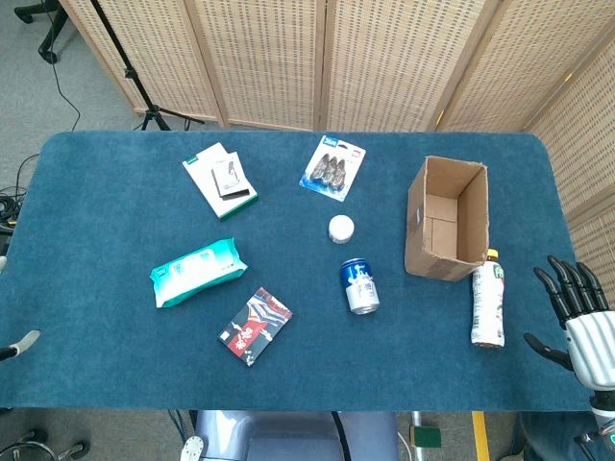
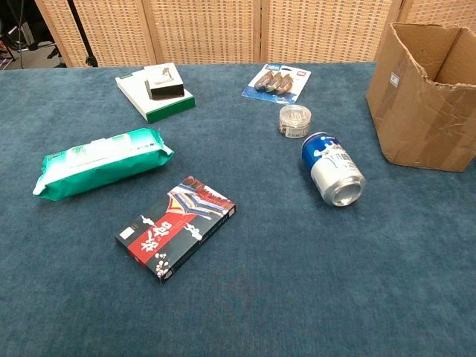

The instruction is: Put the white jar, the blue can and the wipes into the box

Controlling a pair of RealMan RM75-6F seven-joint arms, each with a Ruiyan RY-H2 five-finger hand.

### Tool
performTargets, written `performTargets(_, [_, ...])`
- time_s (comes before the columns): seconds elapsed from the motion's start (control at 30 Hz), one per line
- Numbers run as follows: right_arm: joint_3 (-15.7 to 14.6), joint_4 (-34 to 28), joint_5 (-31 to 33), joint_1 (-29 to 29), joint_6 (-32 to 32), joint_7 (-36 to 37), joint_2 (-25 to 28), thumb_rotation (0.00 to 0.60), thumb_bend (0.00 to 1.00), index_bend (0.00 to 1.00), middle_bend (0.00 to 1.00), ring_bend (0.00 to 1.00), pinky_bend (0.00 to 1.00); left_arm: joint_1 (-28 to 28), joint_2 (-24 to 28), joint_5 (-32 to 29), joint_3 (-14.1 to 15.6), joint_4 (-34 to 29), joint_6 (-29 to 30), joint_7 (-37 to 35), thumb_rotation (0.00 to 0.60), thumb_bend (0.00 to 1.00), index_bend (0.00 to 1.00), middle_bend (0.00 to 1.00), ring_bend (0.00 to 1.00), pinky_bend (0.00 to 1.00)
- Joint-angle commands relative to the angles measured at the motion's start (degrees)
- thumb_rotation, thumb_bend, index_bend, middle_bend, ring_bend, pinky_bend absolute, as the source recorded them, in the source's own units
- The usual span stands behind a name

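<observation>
The white jar [image 1: 341,229] [image 2: 294,120] stands mid-table, with the blue can [image 1: 359,286] [image 2: 332,169] lying on its side just in front of it. Further left lies the green-and-white pack of wipes [image 1: 198,272] [image 2: 100,162]. An open cardboard box [image 1: 448,219] [image 2: 428,97] stands to the right of the jar. My right hand [image 1: 581,317] hovers off the table's right front corner, fingers spread, holding nothing. Only a grey fingertip [image 1: 19,344] shows at the left edge, probably part of my left hand; the hand is open.
A drink bottle [image 1: 488,300] lies between the box and my right hand. A red-and-black packet [image 1: 255,326] [image 2: 176,226] lies near the front. A white-and-green box [image 1: 220,180] [image 2: 155,91] and a blister pack [image 1: 333,167] [image 2: 275,81] lie at the back. Wicker screens stand behind.
</observation>
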Motion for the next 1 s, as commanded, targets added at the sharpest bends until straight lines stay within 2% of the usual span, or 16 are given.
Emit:
performTargets(0.03, [-0.16, 0.09, -0.36, 0.15, -0.07, 0.05, -0.1, 0.6, 0.0, 0.0, 0.0, 0.0, 0.0, 0.06, 0.04, -0.24, -0.09, 0.03, 0.02, -0.17, 0.6, 0.0, 0.0, 0.0, 0.0, 0.0])
performTargets(0.33, [-0.12, -0.2, -1.83, 1.96, -1.25, 1.11, -0.45, 0.6, 0.0, 0.0, 0.0, 0.0, 0.0, -0.07, 0.41, -0.21, -0.35, 0.17, 0.04, -1.5, 0.6, 0.0, 0.0, 0.0, 0.0, 0.0])
performTargets(0.4, [0.36, -1.75, -2.92, 3.76, -2.53, 1.29, 0.37, 0.6, 0.0, 0.0, 0.0, 0.0, 0.0, -0.16, 0.47, -0.38, -0.45, 0.34, -0.13, -1.87, 0.6, 0.0, 0.0, 0.0, 0.0, 0.0])
performTargets(0.53, [3.16, -7.9, -2.52, 8.57, -7.45, -0.22, 3.53, 0.6, 0.0, 0.0, 0.0, 0.0, 0.0, -0.51, 0.75, 0.22, -0.32, 0.45, -0.57, -2.68, 0.6, 0.0, 0.0, 0.0, 0.0, 0.0])
performTargets(0.67, [7.14, -17.12, 0.21, 15.52, -16.71, -1.59, 8.13, 0.6, 0.0, 0.0, 0.0, 0.0, 0.0, -0.7, 0.78, -0.16, -0.36, 0.38, -1.08, -2.62, 0.6, 0.0, 0.0, 0.0, 0.0, 0.0])
performTargets(0.77, [10.77, -21.24, 5.69, 21.88, -26.29, -1.86, 9.87, 0.6, 0.0, 0.0, 0.0, 0.0, 0.0, -0.94, 0.82, -0.58, -0.47, 0.18, -1.64, -2.37, 0.6, 0.0, 0.0, 0.0, 0.0, 0.0])
performTargets(0.87, [14.17, -21.98, 13.14, 28.53, -36.26, -4.0, 9.2, 0.6, 0.0, 0.0, 0.0, 0.0, 0.0, -1.19, 0.8, -1.28, -0.62, -0.02, -2.34, -2.08, 0.6, 0.0, 0.0, 0.0, 0.0, 0.0])
performTargets(1.0, [17.34, -18.6, 23.3, 36.79, -46.22, -9.98, 4.89, 0.6, 0.0, 0.0, 0.0, 0.0, 0.0, -1.89, 0.82, -2.7, -1.04, -0.06, -3.95, -1.92, 0.6, 0.0, 0.0, 0.0, 0.0, 0.0])
